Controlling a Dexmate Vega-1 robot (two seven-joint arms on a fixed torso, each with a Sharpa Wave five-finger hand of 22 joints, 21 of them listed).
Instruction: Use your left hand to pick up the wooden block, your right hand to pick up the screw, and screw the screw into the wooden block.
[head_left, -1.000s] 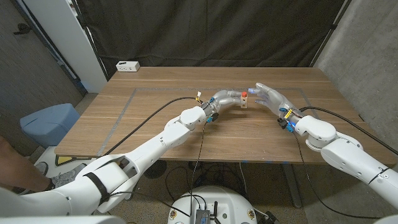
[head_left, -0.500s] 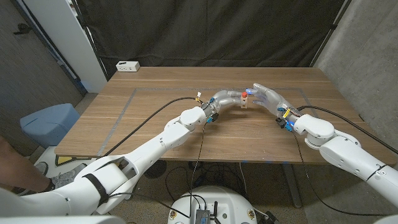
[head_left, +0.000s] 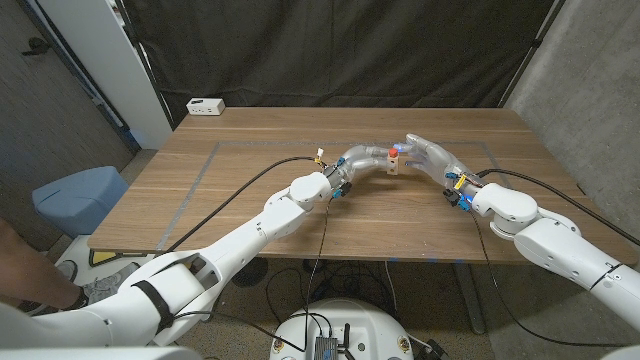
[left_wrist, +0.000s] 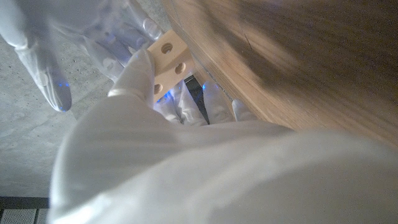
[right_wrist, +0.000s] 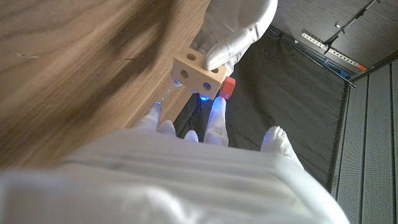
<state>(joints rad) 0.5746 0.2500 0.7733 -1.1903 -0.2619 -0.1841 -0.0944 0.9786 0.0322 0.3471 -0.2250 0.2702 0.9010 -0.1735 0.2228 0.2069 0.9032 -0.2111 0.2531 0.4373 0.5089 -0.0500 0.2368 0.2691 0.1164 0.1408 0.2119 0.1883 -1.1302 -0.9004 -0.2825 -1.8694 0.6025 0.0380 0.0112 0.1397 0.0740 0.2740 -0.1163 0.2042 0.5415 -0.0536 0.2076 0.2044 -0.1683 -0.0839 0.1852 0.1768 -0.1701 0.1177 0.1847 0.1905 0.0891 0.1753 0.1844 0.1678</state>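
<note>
Above the far middle of the brown wooden tabletop (head_left: 250, 190): pale wooden block with round drilled holes (head_left: 394, 164), lifted clear of the surface and gripped in the white left hand (head_left: 366, 158), pinched by its sides between thumb and fingertips. Just beside it, touching on the right: white right hand (head_left: 428, 155), fingers (right_wrist: 217, 111) open toward the block with the red-headed screw (head_left: 395, 153) at its top edge; whether pressed, cannot tell, the shank being hidden. Compared with a second ago: right hand drawn slightly inward and rolled, fingertips now closer over the block; block and left hand unmoved. Judged as a turn of the screw in progress, head still proud of the wood, so threading only partly done. In the right wrist view: red head beside a holed face of the block. Risk: screw slipping from the fingertips or tilting off the hole's axis.
</note>
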